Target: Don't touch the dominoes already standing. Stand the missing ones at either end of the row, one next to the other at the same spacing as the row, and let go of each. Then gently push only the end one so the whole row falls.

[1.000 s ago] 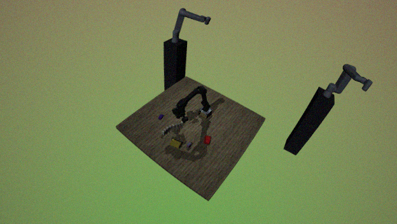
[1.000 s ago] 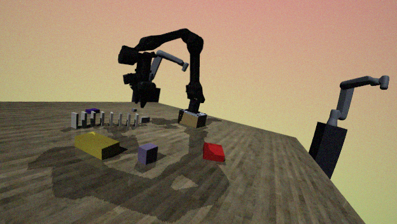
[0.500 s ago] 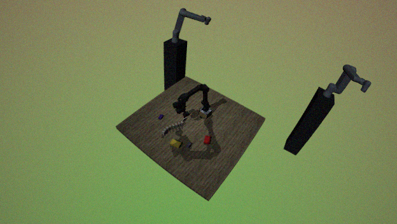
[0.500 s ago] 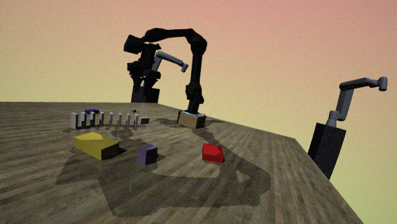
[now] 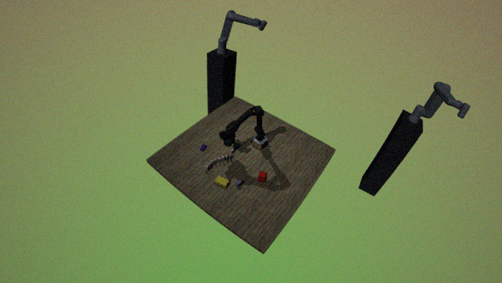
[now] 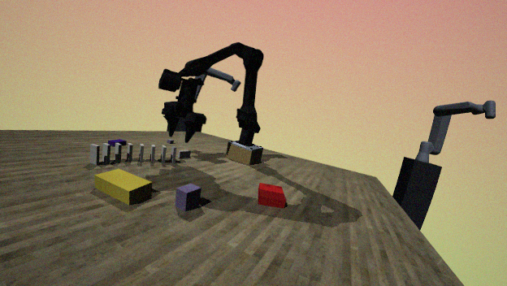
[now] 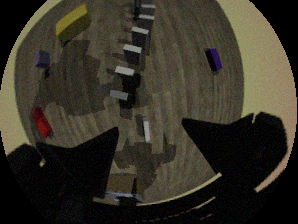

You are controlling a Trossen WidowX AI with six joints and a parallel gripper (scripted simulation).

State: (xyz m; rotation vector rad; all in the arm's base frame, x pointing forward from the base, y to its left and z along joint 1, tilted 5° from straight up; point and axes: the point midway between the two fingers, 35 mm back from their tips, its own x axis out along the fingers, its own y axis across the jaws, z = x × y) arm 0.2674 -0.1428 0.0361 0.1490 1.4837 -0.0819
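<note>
Gaping wide above the wood, fingers [image 5: 232,147] [image 6: 179,139] with nothing between them.

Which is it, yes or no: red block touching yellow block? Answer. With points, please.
No, a lavender block [image 5: 240,182] [image 6: 188,197] [image 7: 43,59] sits between the red block [image 5: 262,176] [image 6: 271,196] [image 7: 42,123] and the yellow block [image 5: 222,181] [image 6: 123,185] [image 7: 73,23].

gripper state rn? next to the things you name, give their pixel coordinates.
Tool [image 5: 236,147] [image 6: 179,139] [image 7: 150,125]: open, holding nothing, above the table [image 5: 263,225] [image 6: 244,260] [image 7: 170,75].
</note>
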